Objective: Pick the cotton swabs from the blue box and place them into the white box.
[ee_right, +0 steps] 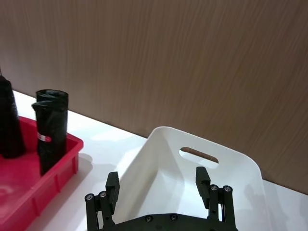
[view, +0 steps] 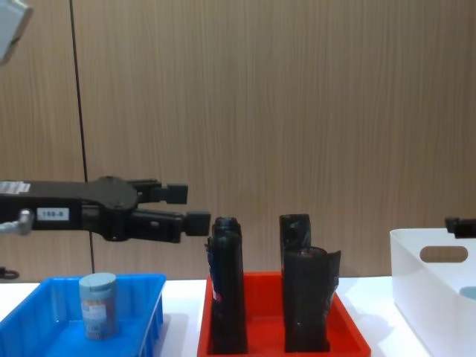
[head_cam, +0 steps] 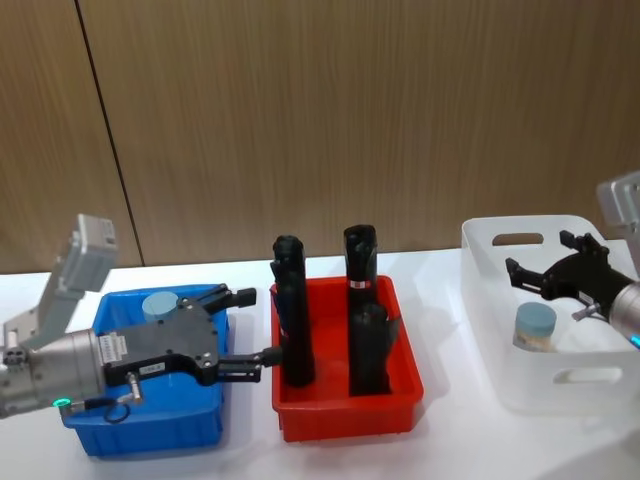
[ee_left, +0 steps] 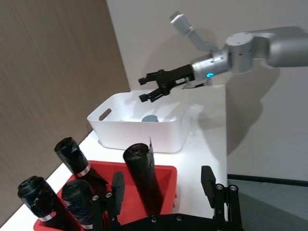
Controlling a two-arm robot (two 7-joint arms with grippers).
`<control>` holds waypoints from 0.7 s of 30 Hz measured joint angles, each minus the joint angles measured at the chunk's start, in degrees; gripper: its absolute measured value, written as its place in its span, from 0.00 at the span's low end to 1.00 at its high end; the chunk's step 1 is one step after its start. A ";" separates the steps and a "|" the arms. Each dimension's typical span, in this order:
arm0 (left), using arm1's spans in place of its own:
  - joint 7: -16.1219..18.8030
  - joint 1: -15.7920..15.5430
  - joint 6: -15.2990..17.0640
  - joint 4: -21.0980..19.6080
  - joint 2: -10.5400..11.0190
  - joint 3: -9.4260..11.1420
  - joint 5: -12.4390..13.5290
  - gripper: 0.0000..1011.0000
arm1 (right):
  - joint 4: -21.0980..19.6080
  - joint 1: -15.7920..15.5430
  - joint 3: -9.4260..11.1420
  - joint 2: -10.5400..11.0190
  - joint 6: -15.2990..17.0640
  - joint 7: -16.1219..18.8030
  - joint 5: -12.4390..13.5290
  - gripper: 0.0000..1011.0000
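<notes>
One cotton swab jar [head_cam: 158, 304] with a pale blue lid stands in the blue box [head_cam: 150, 432]; the chest view shows the jar [view: 98, 305] upright inside the box [view: 44, 294]. My left gripper [head_cam: 255, 325] hovers open and empty above the blue box's right side, well above the jar [view: 186, 207]. A second jar [head_cam: 535, 328] stands in the white box [head_cam: 575, 378]. My right gripper [head_cam: 520, 276] hangs open over that box with nothing in it, as the left wrist view shows [ee_left: 149, 89]. Its fingers [ee_right: 112, 185] frame the white box's rim [ee_right: 207, 153].
A red tray [head_cam: 345, 415] holding several tall black rolls [head_cam: 292, 320] sits between the two boxes, close to my left gripper's fingertips. In the chest view the rolls [view: 227, 286] rise almost to the left gripper's height. A wooden wall stands behind the white table.
</notes>
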 joint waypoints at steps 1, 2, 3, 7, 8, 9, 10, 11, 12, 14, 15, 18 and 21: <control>1.20 0.24 -0.01 -0.37 -0.14 0.15 0.28 0.99 | -0.53 -0.44 -0.01 -0.04 -0.11 -0.23 0.10 0.99; 1.77 0.38 -0.02 -0.55 -0.22 0.23 0.42 0.99 | -1.07 -0.87 -0.03 -0.07 -0.22 -0.48 0.21 0.99; 2.35 0.52 -0.03 -0.74 -0.29 0.30 0.55 0.99 | -2.16 -1.74 -0.07 -0.14 -0.41 -0.97 0.49 0.99; 5.80 1.29 -0.06 -1.76 -0.71 0.73 1.33 0.99 | -4.94 -3.96 -0.19 -0.31 -0.87 -2.14 1.07 0.99; 6.35 1.41 -0.07 -1.94 -0.77 0.81 1.46 0.99 | -5.92 -4.72 -0.23 -0.37 -1.04 -2.59 1.36 0.99; 6.90 1.54 -0.07 -2.13 -0.84 0.89 1.59 0.99 | -6.48 -5.18 -0.24 -0.40 -1.13 -2.80 1.47 0.99; 7.51 1.66 -0.08 -2.32 -0.91 0.96 1.72 0.99 | -7.03 -5.60 -0.25 -0.44 -1.23 -3.08 1.58 0.99; 8.72 1.91 -0.10 -2.68 -1.06 1.11 1.97 0.99 | -7.59 -6.04 -0.28 -0.48 -1.31 -3.29 1.75 0.99; 9.29 2.04 -0.10 -2.87 -1.14 1.18 2.11 0.99 | -8.70 -6.93 -0.32 -0.54 -1.51 -3.76 1.99 0.99; 10.36 2.28 -0.11 -3.19 -1.27 1.32 2.33 0.99 | -9.82 -7.83 -0.37 -0.62 -1.69 -4.23 2.27 0.99; 11.50 2.55 -0.13 -3.56 -1.43 1.46 2.59 0.99 | -10.37 -8.26 -0.40 -0.66 -1.78 -4.49 2.37 0.99; 13.89 3.09 -0.15 -4.25 -1.73 1.77 3.10 0.99 | -12.43 -9.91 -0.48 -0.79 -2.14 -5.40 2.83 0.99; 16.06 3.56 -0.18 -4.94 -2.02 2.06 3.58 0.99 | -15.15 -12.06 -0.58 -0.96 -2.62 -6.57 3.46 0.99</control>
